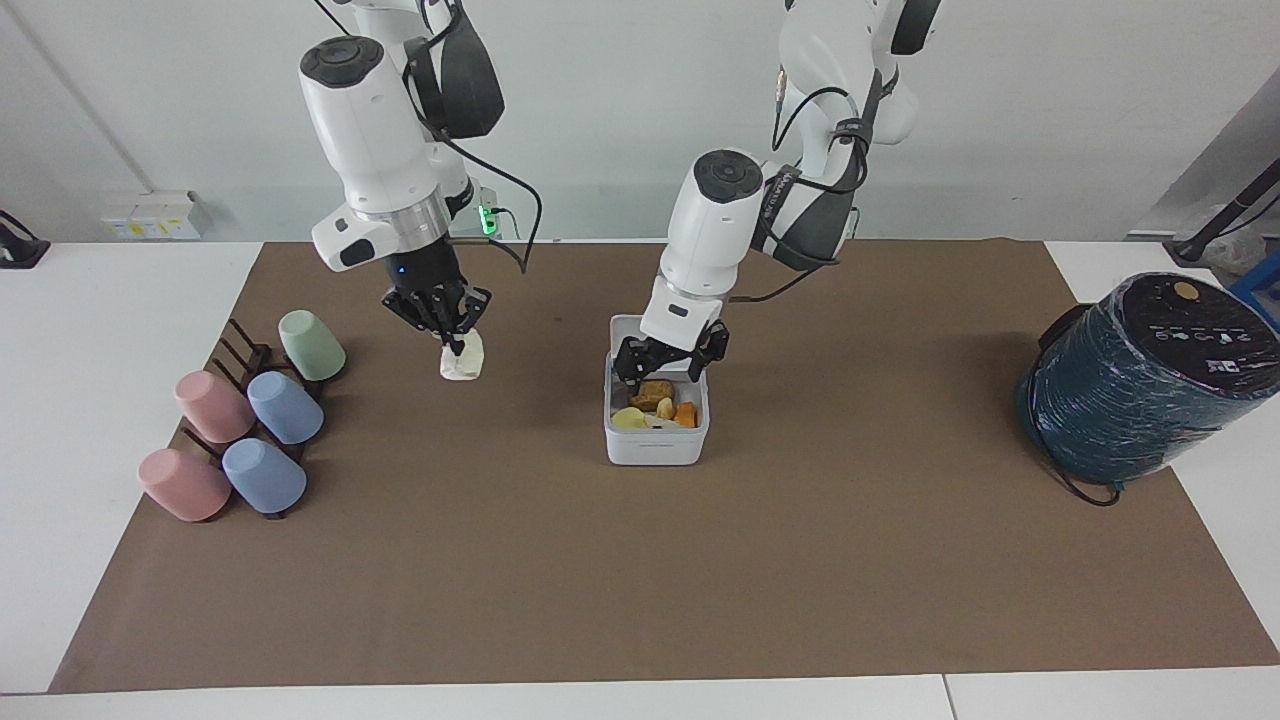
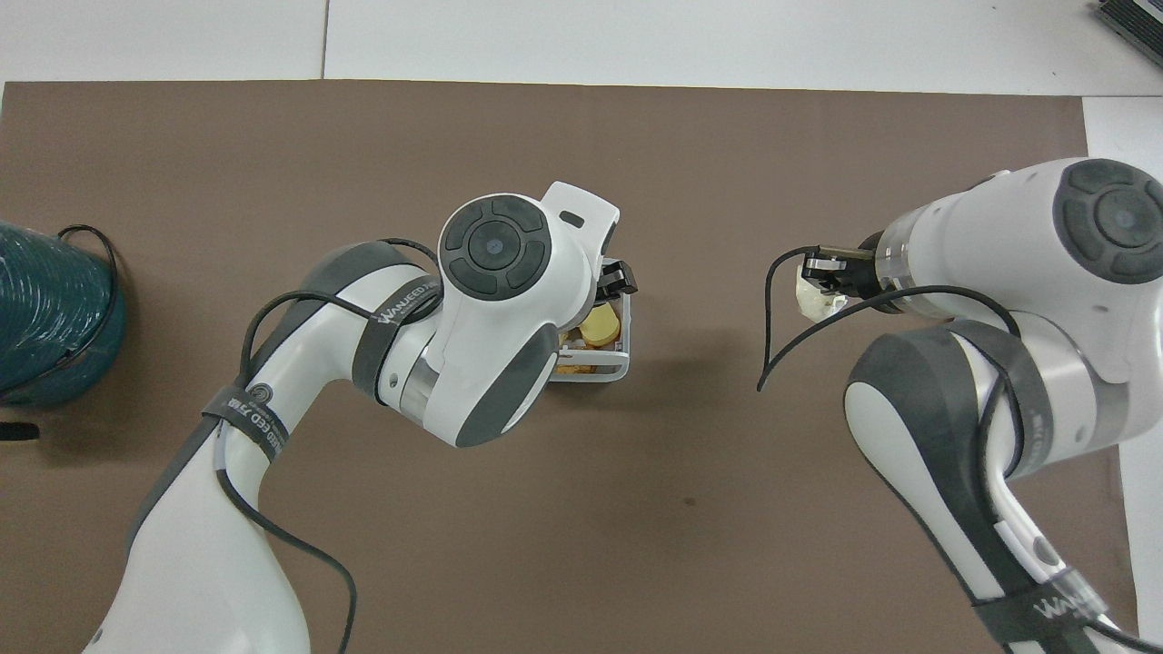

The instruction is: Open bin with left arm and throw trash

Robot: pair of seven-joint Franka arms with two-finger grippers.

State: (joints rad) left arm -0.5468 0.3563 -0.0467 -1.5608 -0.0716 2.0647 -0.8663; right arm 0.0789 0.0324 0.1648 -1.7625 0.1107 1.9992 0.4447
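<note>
Bright, even overhead light leaves soft, faint shadows on the brown mat [image 1: 640, 560]; both views sharp, no glare.

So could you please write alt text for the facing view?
The right gripper holds a cream scrap above the brown mat. The left gripper is open over the open white bin of scraps.

Open white bin [image 1: 655, 440] holds scraps [image 1: 660, 405]

plain white wall [image 1: 620, 120], white table [image 1: 90, 330]
</note>
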